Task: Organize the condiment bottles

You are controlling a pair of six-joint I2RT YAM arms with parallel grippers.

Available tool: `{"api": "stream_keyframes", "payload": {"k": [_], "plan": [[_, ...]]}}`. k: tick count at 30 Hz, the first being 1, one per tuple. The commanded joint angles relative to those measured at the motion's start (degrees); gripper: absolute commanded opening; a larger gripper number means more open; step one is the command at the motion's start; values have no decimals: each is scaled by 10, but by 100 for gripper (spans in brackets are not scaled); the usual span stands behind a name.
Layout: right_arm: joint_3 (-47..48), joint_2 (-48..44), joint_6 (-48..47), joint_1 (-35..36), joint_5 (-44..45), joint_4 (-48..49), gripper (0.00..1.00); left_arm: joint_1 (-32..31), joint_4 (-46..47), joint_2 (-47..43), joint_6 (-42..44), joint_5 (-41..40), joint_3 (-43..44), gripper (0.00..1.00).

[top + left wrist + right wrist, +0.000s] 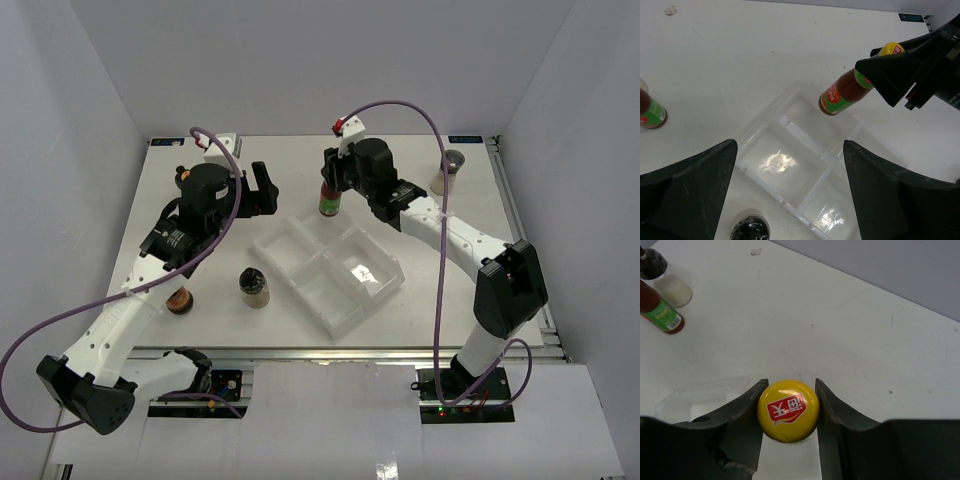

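One slim dark sauce bottle [329, 203] is pinched at its yellow cap [788, 410] by the right jaws, at the far edge of the clear tray [345, 300]. Whether its base rests on anything cannot be told. The left jaws stand spread wide and empty, left of that bottle. A second sauce bottle [661, 312] and a pale black-capped bottle [670, 286] stand side by side on the surface [290, 165]. The sauce bottle's top is cut off by the edge of the right wrist view. Both are hard to make out in the top view behind the left arm [190, 225]. Another black-capped bottle [254, 289] stands near-left of the tray. A red-lidded jar [179, 300] is half covered by that arm. The grey-lidded shaker [452, 168] sits far right, with a purple cable [441, 190] crossing its left side.
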Motion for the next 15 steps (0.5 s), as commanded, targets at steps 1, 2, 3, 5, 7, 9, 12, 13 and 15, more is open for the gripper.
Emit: {"api": "stream_keyframes", "payload": {"k": [1, 2, 3, 5, 7, 9, 12, 13, 15], "plan": [[-7, -27, -3, 18, -11, 131, 8, 6, -4, -24, 4, -16, 18, 98], [-17, -29, -3, 20, -11, 137, 8, 6, -5, -25, 4, -16, 17, 98], [-22, -29, -3, 22, -9, 146, 8, 7, -5, -24, 3, -15, 16, 98], [-26, -26, -7, 23, -6, 154, 8, 7, -5, -24, 2, -15, 14, 98], [-27, -21, -12, 25, -10, 170, 8, 7, -4, -25, 1, -14, 14, 98], [-28, -13, -16, 26, -15, 181, 8, 7, -4, -26, 0, -13, 14, 98], [-22, 6, -18, 27, -19, 191, 8, 8, -5, -26, -1, -15, 15, 98], [-21, 10, -18, 27, -19, 193, 8, 8, -5, -26, -1, -16, 15, 98], [-21, 20, -18, 28, -19, 198, 8, 9, -3, -27, -2, -17, 13, 98]]}}
